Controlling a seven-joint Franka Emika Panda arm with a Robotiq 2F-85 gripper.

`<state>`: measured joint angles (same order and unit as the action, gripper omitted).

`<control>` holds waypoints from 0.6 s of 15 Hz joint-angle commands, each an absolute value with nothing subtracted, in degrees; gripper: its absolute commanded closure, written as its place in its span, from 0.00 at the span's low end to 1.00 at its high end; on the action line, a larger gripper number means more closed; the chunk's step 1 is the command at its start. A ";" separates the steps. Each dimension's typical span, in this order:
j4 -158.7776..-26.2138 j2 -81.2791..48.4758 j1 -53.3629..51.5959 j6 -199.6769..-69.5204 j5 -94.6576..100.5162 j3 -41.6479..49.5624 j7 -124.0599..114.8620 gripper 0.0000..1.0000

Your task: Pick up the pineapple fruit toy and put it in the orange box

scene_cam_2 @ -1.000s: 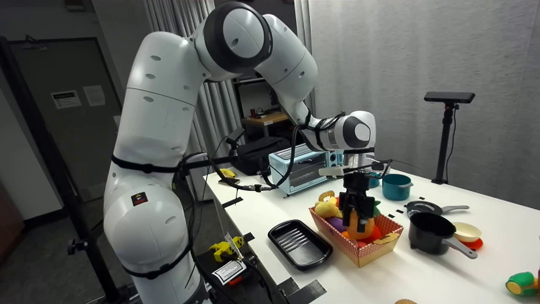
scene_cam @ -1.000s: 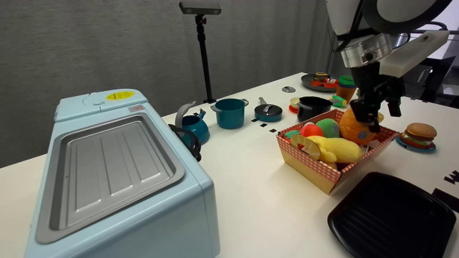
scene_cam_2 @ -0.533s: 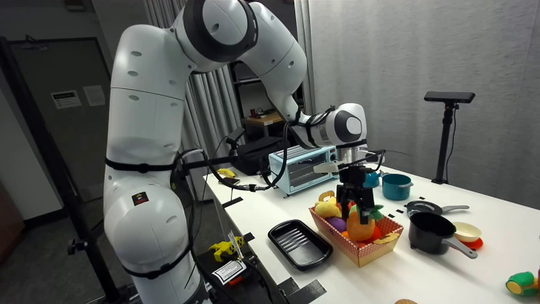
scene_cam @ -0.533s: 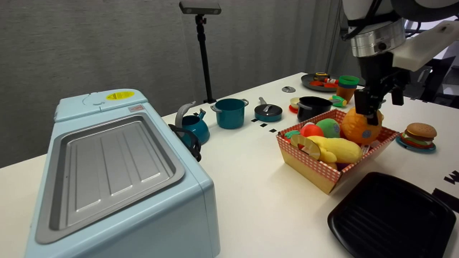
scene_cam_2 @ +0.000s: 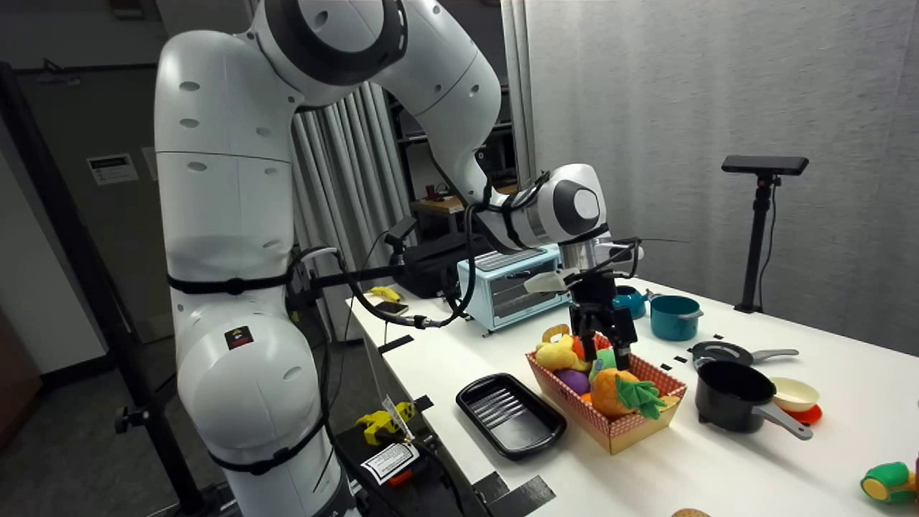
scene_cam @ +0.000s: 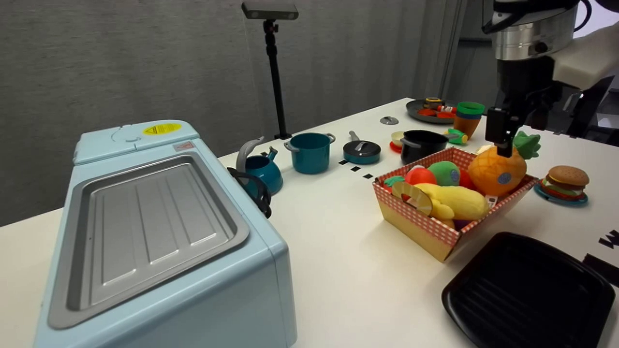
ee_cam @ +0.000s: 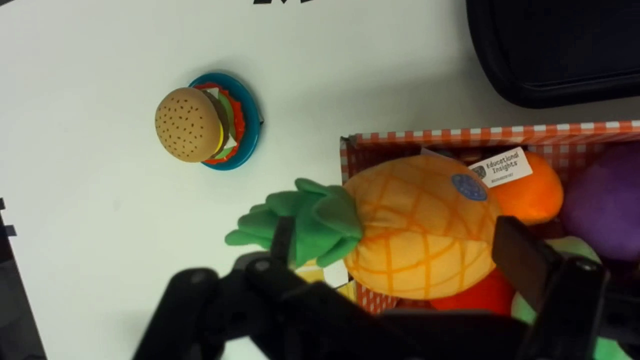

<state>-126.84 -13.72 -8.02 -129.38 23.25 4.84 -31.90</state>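
Note:
The pineapple fruit toy [scene_cam: 498,171] lies on its side on other toys in the orange box [scene_cam: 411,232], at one end. Its orange body is inside, and its green crown sticks out over the end rim. The toy also shows in an exterior view [scene_cam_2: 610,393] and the wrist view [ee_cam: 420,210]. The box, with a red-white checked rim, also shows there [scene_cam_2: 574,424] and in the wrist view [ee_cam: 450,135]. My gripper [scene_cam: 522,135] is open and empty, just above the pineapple. In the wrist view its fingers [ee_cam: 395,232] are spread wide on either side of the body.
A black tray [scene_cam: 527,290] stands beside the box. A burger toy [ee_cam: 190,125] on a teal plate is near the pineapple's end. A black pot [scene_cam_2: 732,395], a teal pot [scene_cam_2: 675,317] and a light-blue appliance [scene_cam: 261,280] stand around. Yellow toys [scene_cam: 459,200] share the box.
My gripper has risen off the pineapple. The pineapple has tipped over so its crown now hangs over the box's end rim.

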 commanded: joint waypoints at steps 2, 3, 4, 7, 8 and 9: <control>-133.22 -7.84 -8.33 -135.88 30.80 4.62 -38.06 0.00; -133.97 -7.13 -8.15 -136.85 31.95 4.44 -39.01 0.00; -134.68 -6.43 -7.93 -137.45 32.73 4.24 -39.63 0.00; -136.82 -4.44 -7.37 -139.09 34.26 3.63 -41.08 0.00; -133.28 -7.74 -7.00 -136.68 32.17 3.20 -38.99 0.00; -133.60 -7.43 -6.95 -136.78 32.24 3.08 -39.08 0.00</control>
<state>-133.67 -7.46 -8.08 -136.96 32.14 4.23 -39.03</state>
